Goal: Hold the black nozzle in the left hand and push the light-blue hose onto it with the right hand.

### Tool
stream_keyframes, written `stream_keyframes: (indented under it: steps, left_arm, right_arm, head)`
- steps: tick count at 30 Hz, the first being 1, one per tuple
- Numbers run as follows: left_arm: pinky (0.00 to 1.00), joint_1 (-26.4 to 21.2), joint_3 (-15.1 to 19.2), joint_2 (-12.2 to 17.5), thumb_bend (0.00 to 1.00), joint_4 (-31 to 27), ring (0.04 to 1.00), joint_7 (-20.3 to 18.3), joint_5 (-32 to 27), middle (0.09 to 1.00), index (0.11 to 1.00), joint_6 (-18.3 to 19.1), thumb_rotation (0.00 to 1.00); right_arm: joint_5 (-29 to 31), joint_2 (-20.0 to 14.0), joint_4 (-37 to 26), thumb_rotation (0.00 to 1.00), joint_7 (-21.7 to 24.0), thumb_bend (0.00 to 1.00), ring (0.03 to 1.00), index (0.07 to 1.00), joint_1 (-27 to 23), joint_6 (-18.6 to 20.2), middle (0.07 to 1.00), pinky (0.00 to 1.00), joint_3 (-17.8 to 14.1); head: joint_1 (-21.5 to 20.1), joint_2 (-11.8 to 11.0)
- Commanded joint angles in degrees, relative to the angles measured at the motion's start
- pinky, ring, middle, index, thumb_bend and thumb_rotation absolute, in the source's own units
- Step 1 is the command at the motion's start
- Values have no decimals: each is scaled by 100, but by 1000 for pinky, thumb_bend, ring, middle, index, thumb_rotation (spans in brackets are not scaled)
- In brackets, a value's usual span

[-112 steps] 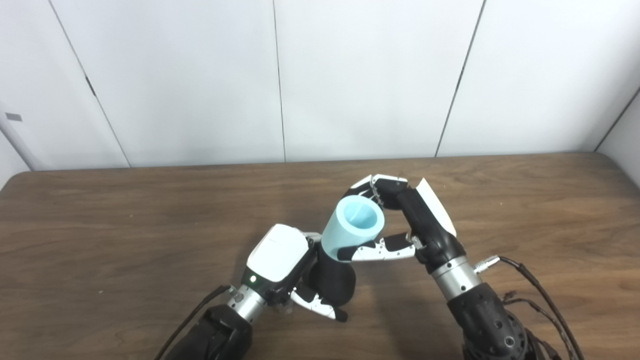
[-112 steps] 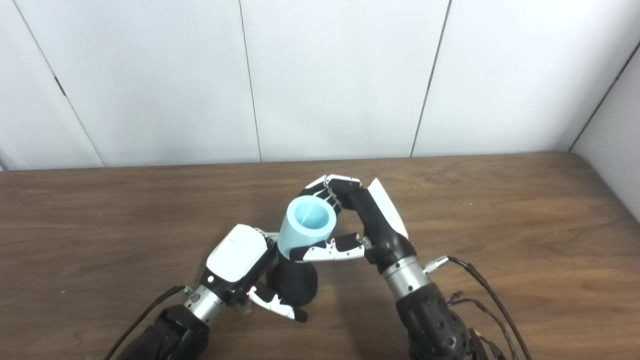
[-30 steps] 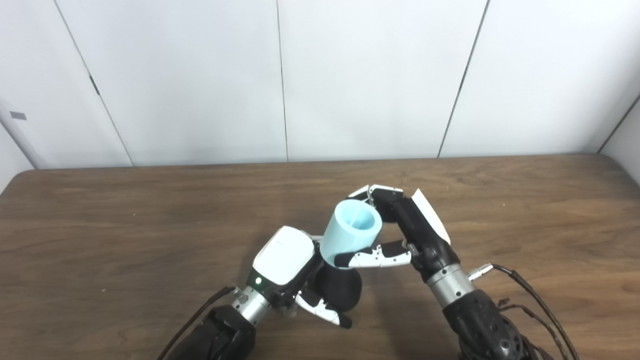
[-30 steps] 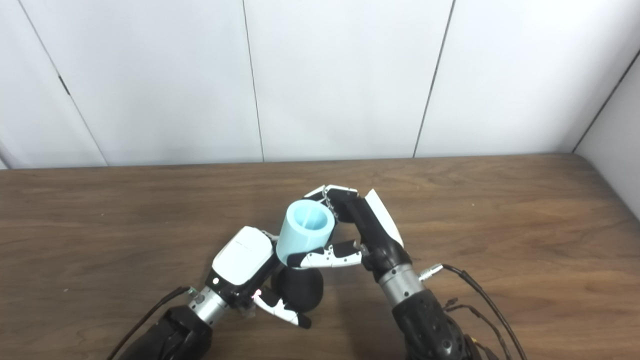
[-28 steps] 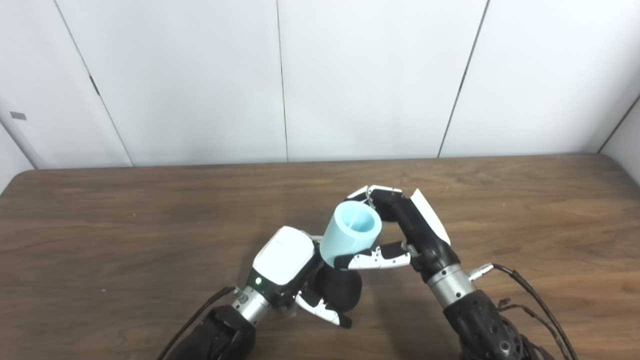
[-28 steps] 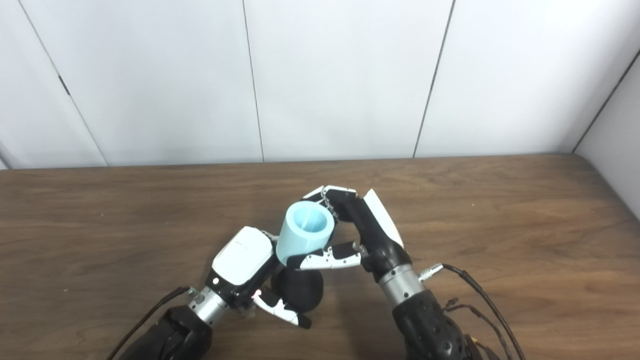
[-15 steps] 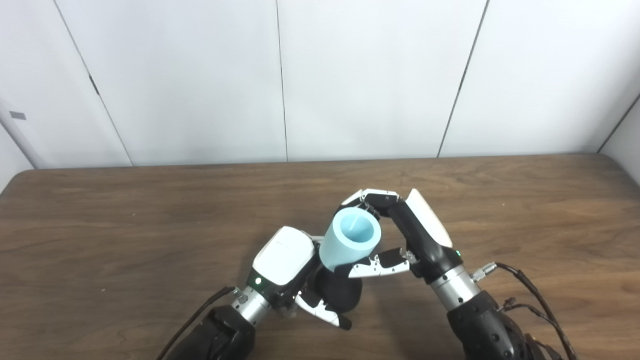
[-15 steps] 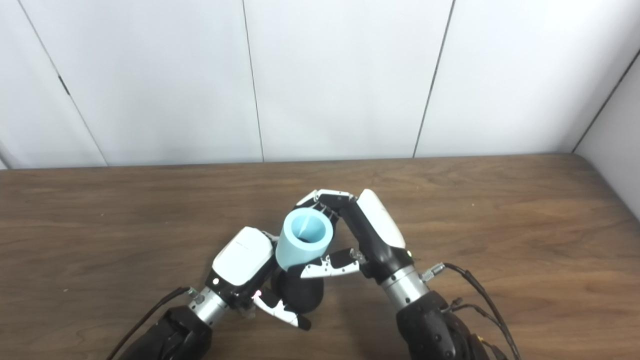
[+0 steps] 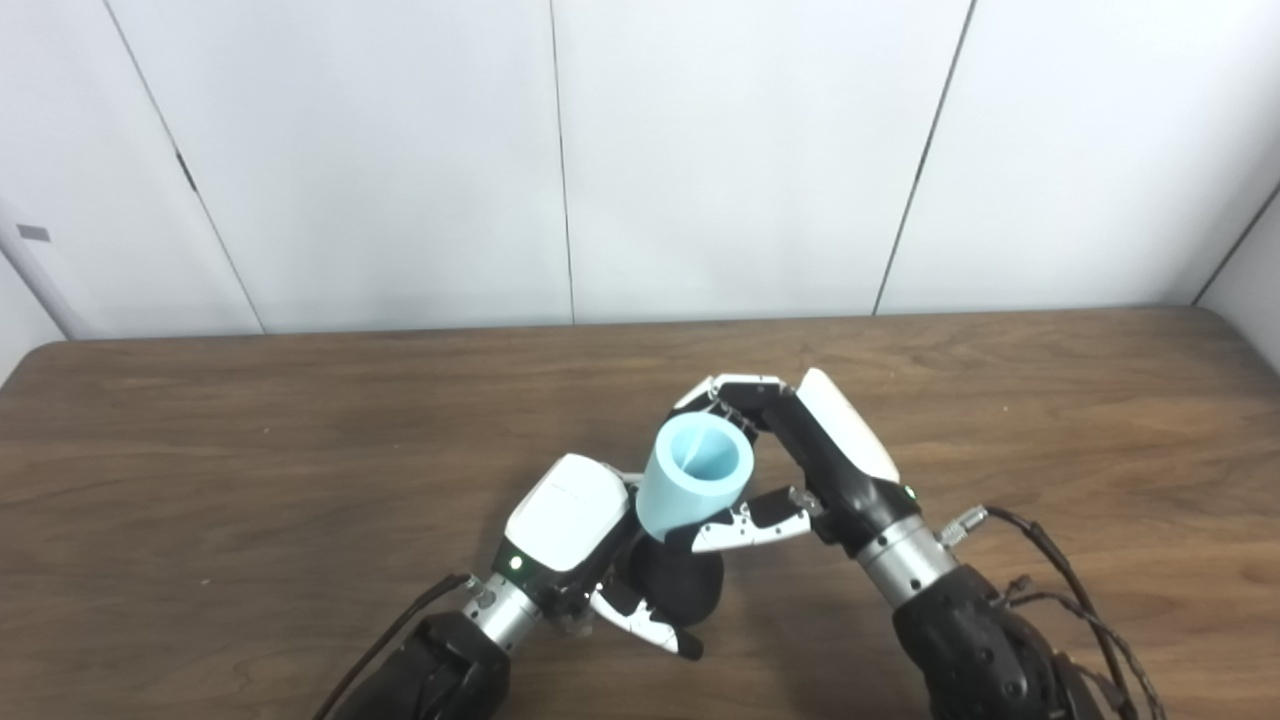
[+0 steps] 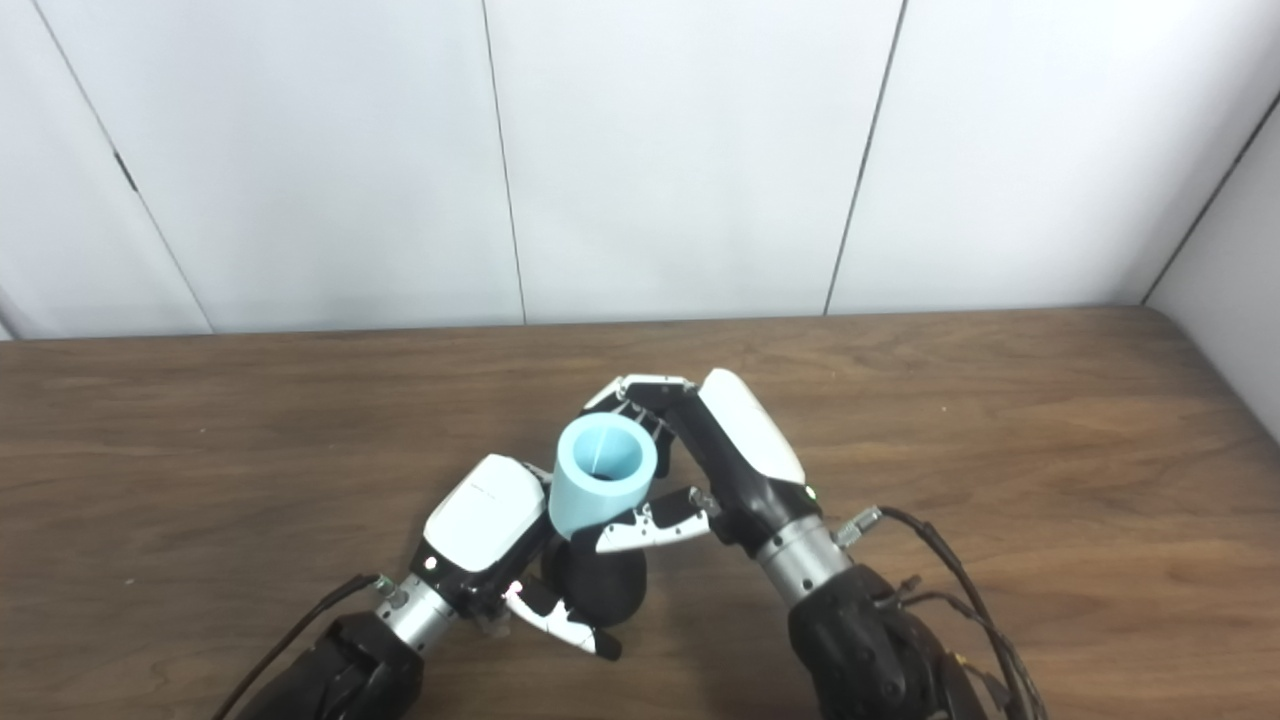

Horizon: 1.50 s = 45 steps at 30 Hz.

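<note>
Left hand [image 9: 568, 530] clasps the black nozzle [image 9: 680, 590]; right hand [image 9: 800, 470], fingers curled, grips the light-blue hose [image 9: 690, 480] seated atop the nozzle.

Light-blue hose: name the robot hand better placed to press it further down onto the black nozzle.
Right robot hand: it already grips the light-blue hose from the side. The left robot hand is wrapped around the black nozzle below, bracing it.
</note>
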Motion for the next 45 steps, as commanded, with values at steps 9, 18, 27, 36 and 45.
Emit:
stream_keyframes:
  steps: [9,18,27,36,45]
  left_arm:
    - [130,320,-131,17,525,200,186,-66,60,471,481,96,0]
    - [121,312,-149,21,526,231,173,-4,112,471,479,120,0]
    - [120,305,-134,20,526,278,171,46,80,471,478,77,0]
    - [131,316,-123,32,525,214,187,-31,65,471,481,98,0]
    - [120,311,-140,15,526,270,172,24,82,471,479,106,0]
  right_arm:
    - [15,-198,-234,0,912,517,403,516,-415,1100,473,292,126]
    - [-11,-271,-205,0,1084,516,398,519,-395,1116,469,287,118]
    - [-186,-363,-164,0,591,515,386,524,-124,406,468,273,303]
    - [-170,-341,130,0,-67,512,379,546,211,-629,476,274,308]
    - [76,-156,-226,399,381,1000,959,991,231,135,982,839,188]
  head:
    - [-26,17]
    - [-39,18]
    - [-41,22]
    - [-37,11]
    - [-23,6]
